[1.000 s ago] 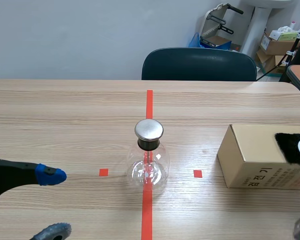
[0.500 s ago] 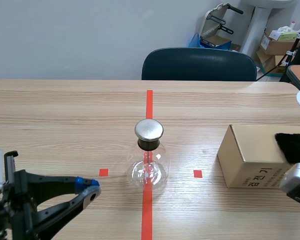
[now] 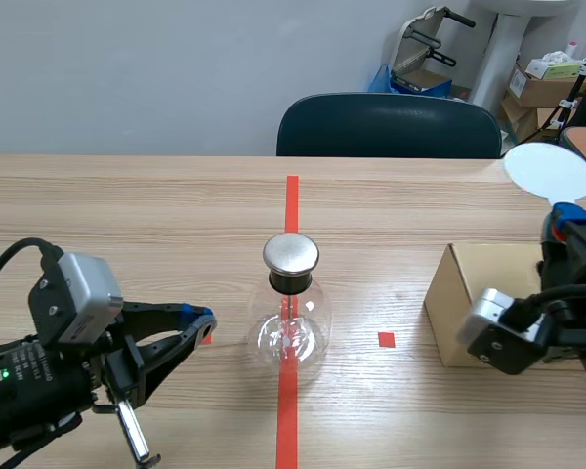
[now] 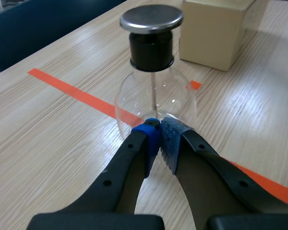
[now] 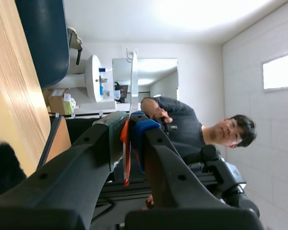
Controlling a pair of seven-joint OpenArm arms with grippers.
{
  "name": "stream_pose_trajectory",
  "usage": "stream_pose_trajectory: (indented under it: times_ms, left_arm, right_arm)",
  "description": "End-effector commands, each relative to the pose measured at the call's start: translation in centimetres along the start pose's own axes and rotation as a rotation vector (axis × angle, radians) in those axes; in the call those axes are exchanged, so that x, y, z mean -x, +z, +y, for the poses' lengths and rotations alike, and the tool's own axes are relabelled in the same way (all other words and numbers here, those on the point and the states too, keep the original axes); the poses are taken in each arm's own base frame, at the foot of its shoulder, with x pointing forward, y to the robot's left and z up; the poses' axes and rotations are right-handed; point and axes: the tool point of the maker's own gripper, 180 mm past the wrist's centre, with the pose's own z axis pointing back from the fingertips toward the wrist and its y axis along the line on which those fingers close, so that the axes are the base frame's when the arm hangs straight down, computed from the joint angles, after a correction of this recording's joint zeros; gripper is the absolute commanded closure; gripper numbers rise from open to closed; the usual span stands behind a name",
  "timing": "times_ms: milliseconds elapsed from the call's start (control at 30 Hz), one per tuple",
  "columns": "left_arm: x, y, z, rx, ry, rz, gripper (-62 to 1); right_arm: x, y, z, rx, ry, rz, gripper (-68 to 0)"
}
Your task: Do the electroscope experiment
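Observation:
The electroscope, a clear glass flask (image 3: 291, 327) with a black neck and a round metal cap (image 3: 291, 252), stands on the red tape line at mid-table. My left gripper (image 3: 201, 319) sits low at its left, shut on nothing. In the left wrist view the flask (image 4: 156, 98) is just ahead of the left gripper (image 4: 159, 136), whose blue pads meet right at the glass. My right gripper (image 3: 567, 215) is raised over the box, shut on the orange handle (image 5: 126, 148) of a white disc (image 3: 550, 171); the right wrist view shows that disc (image 5: 133, 81) edge-on.
A cardboard box (image 3: 469, 298) lies right of the flask, partly behind the right arm. A black furry thing (image 5: 2, 167) shows under the right gripper. A dark chair (image 3: 389, 125) stands at the table's far edge. A person (image 5: 182, 124) is in the room behind.
My left gripper shut and swung in toward the flask. My right arm lifted the white disc off the box and raised it above the box's right end.

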Motion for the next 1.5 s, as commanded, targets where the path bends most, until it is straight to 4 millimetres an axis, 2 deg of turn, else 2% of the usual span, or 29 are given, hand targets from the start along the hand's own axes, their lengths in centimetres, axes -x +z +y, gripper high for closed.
stream_pose_trajectory:
  times_ms: [0,200,367,633,967,1233,1467]
  left_arm:
    - [-0.9,-0.6,0.2,-0.006,0.006,-0.038,-4.0]
    - [0.7,-1.7,1.4,-0.048,0.016,-0.019,-4.0]
    - [2.0,-2.5,1.6,-0.047,0.013,0.004,-4.0]
    - [3.1,-3.4,2.6,-0.079,0.025,0.013,-4.0]
    - [4.5,-3.7,2.6,-0.085,0.027,0.038,-4.0]
    - [4.6,-3.6,2.6,-0.085,0.027,0.039,-4.0]
    - [4.6,-3.6,2.6,-0.085,0.027,0.040,-4.0]
  right_arm:
    - [-0.1,-0.5,-0.9,0.033,0.016,-0.010,-1.8]
    - [-2.2,-0.8,-0.6,0.025,0.006,-0.026,-1.7]
    - [-4.1,-0.6,-0.3,0.017,-0.011,-0.033,-1.7]
    - [-6.3,-0.8,-0.6,0.028,-0.037,-0.027,-1.7]
    - [-7.5,-2.0,-0.3,0.013,-0.055,-0.015,-1.7]
    - [-6.9,-1.5,1.7,-0.062,-0.023,-0.002,-1.7]
    - [-6.7,-1.5,1.9,-0.061,-0.026,0.006,-1.7]
